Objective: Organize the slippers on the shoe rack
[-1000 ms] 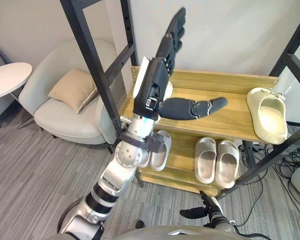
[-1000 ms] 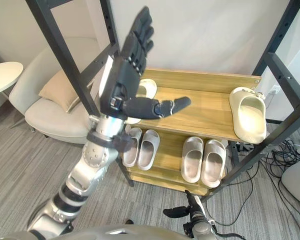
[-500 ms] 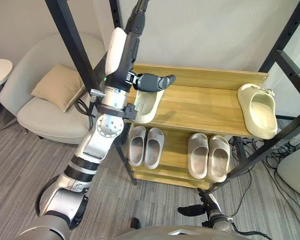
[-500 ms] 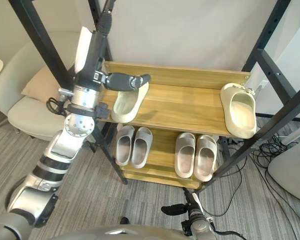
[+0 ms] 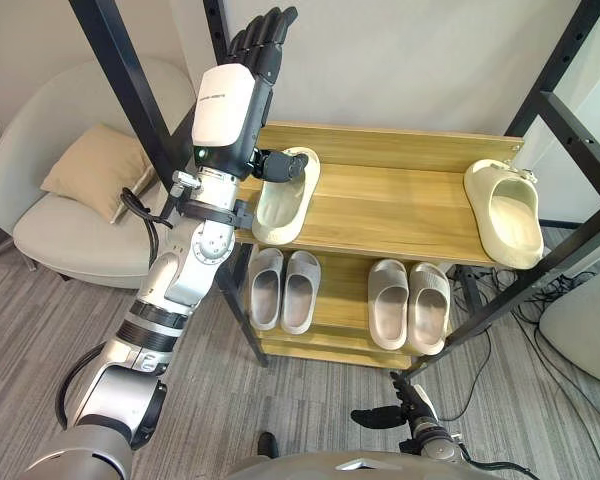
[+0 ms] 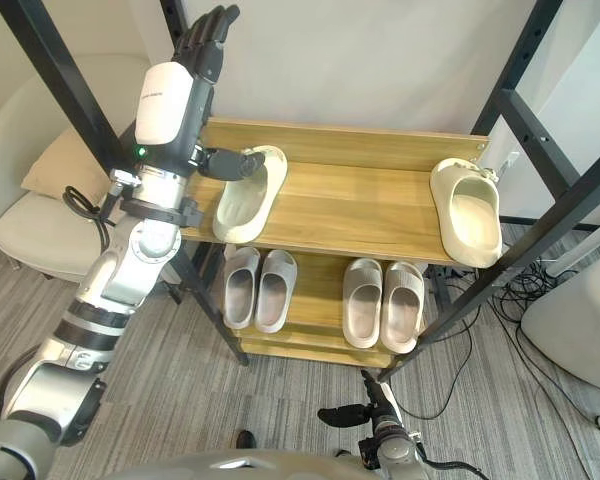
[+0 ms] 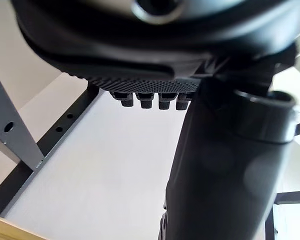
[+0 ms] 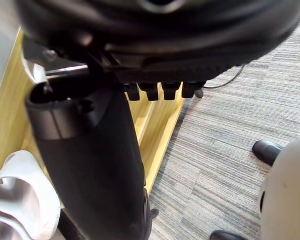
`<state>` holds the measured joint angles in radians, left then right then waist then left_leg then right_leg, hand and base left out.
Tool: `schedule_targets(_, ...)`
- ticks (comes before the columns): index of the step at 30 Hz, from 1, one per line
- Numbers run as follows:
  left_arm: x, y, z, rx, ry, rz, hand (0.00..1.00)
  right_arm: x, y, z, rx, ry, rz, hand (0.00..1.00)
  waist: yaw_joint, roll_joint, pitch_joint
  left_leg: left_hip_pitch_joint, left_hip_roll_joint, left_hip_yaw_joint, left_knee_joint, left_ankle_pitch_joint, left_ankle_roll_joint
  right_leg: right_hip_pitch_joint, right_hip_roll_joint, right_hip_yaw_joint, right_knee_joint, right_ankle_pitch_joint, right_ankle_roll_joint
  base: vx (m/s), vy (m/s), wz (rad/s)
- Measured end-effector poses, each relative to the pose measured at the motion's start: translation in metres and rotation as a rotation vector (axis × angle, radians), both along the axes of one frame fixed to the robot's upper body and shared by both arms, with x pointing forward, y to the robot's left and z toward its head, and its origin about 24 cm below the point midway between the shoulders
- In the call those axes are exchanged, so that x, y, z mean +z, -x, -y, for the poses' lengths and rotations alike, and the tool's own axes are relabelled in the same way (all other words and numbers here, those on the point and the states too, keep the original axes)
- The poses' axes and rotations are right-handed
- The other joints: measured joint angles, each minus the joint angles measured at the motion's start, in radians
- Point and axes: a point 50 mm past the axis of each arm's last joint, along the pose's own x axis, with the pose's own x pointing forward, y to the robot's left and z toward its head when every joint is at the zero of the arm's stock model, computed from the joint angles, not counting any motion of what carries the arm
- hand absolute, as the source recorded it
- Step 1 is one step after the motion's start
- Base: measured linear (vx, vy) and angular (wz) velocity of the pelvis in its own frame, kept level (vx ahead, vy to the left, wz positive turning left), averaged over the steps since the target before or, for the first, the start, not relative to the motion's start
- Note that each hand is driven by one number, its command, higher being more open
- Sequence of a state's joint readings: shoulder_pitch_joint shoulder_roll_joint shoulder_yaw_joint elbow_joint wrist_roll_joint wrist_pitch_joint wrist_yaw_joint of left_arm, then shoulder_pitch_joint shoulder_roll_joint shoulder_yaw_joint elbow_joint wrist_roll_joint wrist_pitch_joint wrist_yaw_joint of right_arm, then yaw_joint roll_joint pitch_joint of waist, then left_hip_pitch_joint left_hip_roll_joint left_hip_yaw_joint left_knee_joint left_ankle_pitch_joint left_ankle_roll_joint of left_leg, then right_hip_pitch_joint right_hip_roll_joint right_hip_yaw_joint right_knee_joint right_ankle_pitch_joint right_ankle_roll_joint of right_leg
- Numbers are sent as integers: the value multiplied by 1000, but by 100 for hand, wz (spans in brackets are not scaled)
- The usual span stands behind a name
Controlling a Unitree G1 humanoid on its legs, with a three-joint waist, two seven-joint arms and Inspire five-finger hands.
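One cream slipper [image 5: 285,200] lies at the left end of the wooden rack's top shelf [image 5: 400,215]. Its mate [image 5: 505,210] lies at the right end, partly over the front edge. My left hand [image 5: 225,105] is raised by the left slipper, open, fingers slanting up and forward. Its thumb [image 5: 280,165] reaches over that slipper's far end; whether it touches I cannot tell. Two grey pairs [image 5: 283,290] [image 5: 408,303] sit on the lower shelf. Low near the floor, my right hand [image 5: 392,414] hangs open and holds nothing. In its wrist view it [image 8: 155,65] is beside the rack's lower shelf [image 8: 160,125].
Black frame posts [image 5: 120,90] stand close to the rack's left and right [image 5: 560,110] ends. A pale armchair with a tan cushion [image 5: 85,170] is to the left. Cables [image 5: 570,285] lie on the carpet at the right, by a white rounded object [image 5: 585,335].
The camera has shifted. My left arm has drawn back to the shelf's left end and turned its back to the camera, the thumb now over the left slipper. The slippers have not moved.
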<state>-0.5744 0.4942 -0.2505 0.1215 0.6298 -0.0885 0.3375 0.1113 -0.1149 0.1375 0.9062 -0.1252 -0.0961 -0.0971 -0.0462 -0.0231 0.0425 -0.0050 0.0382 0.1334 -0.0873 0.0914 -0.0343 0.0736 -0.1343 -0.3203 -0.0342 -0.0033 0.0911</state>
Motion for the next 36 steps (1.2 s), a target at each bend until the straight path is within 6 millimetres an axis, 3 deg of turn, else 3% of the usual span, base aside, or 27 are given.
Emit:
schedule_targets(5, -12, -8, -15, 89, -86, -61, 100, 1, -3, -2, 3, -3, 7, 100, -8, -3, 11, -3, -1, 4, 0, 0, 0, 1, 0, 1, -13, 6, -1, 0, 0, 0)
schedule_targets(18, -19, -11, -17, 114, -122, -99, 100, 2, -6, -4, -3, -5, 18, 100, -14, 6, 35, -4, -2, 20, -1, -1, -1, 1, 1, 18, -39, 26, -2, -21, 10, -4)
schedule_targets(19, -20, -11, -17, 115, -121, -100, 0, 2, -6, -3, -9, -3, 19, 100, -14, 7, 35, -4, -2, 21, -1, -1, -1, 1, 1, 19, -40, 27, -1, 0, 0, 0)
schedule_targets(36, -30, -15, -18, 120, -61, -150, 0, 2, -7, -7, -40, -11, 25, 100, -26, 13, 40, -6, -4, 25, -1, -4, -3, 1, 0, 23, -50, 33, -2, -2, 1, 0)
